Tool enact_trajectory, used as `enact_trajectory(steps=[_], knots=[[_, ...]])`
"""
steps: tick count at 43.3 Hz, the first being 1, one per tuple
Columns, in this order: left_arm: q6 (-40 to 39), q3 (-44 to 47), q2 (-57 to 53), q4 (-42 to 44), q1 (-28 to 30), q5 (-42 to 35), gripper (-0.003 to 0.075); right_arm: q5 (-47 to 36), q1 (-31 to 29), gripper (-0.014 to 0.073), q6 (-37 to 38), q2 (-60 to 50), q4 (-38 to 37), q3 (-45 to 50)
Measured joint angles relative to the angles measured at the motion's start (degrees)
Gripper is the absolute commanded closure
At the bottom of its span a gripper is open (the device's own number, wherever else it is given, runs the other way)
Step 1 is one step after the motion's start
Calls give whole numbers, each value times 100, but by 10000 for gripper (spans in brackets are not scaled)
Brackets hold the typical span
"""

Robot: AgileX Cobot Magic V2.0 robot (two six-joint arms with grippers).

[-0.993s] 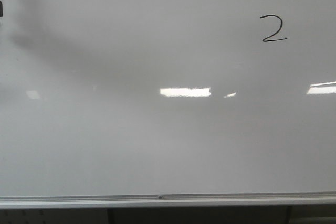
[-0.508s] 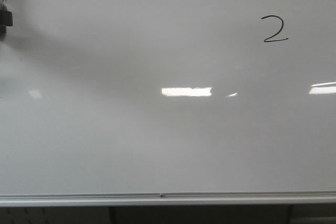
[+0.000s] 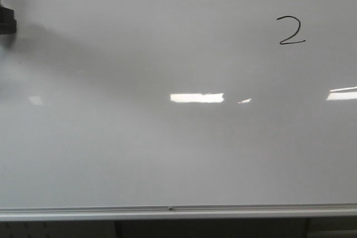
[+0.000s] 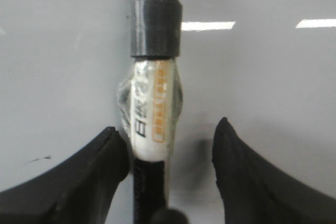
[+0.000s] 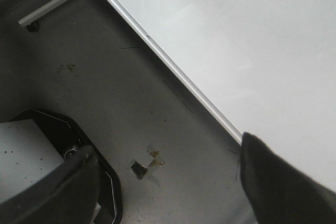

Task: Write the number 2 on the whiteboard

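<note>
One black hand-drawn number 2 (image 3: 292,30) is seen on the whiteboard (image 3: 167,154), high up and toward the board's right side, well above the silver bottom rail (image 3: 178,212). Three bright rectangular light reflections (image 3: 197,98) are spread across the board's middle height, below the digit. At the board's upper left edge, a dark part of the left gripper (image 3: 6,20) is just caught in the front view, far from the digit, with a soft shadow cast beside it.

In the left wrist view, a marker (image 4: 154,103) with a white labelled body and a dark taped section is seen between the fingers of the left gripper (image 4: 170,145); one finger (image 4: 105,153) is pressed against the marker, while a gap is left to the other, so the jaws are parted. The marker is upright in front of the board.

In the right wrist view, the right gripper (image 5: 168,177) is held with its jaws wide apart and nothing between them, over a dark stained floor (image 5: 115,93) beside the board's rail (image 5: 173,69).
</note>
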Motion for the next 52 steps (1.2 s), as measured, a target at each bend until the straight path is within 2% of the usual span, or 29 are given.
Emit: enact_trajectory(steps=[7, 18, 27, 30, 38, 45, 52], knots=[[34, -174, -848, 306, -12, 1263, 324, 0, 0, 18, 735, 0, -387, 0], [34, -676, -2366, 518, -497, 4203, 324, 11, 0, 21, 2931, 0, -1440, 0], [215, -1008, -3457, 317, -1248, 6806, 324, 11, 0, 21, 3347, -345, -1481, 0], [406, -1017, -3788, 17, -1483, 7405, 324, -3, 0, 21, 3362, -585, -1470, 24], [900, -962, -4720, -921, -1953, 8125, 336, -229, 0, 21, 3377, -1338, -1470, 323], [962, -863, -5481, -1044, -2056, 8329, 336, -179, 0, 21, 3377, -1948, -1608, 515], [974, -818, -5796, -1077, -2056, 8497, 336, 31, 0, 21, 3377, -2345, -1762, 550]])
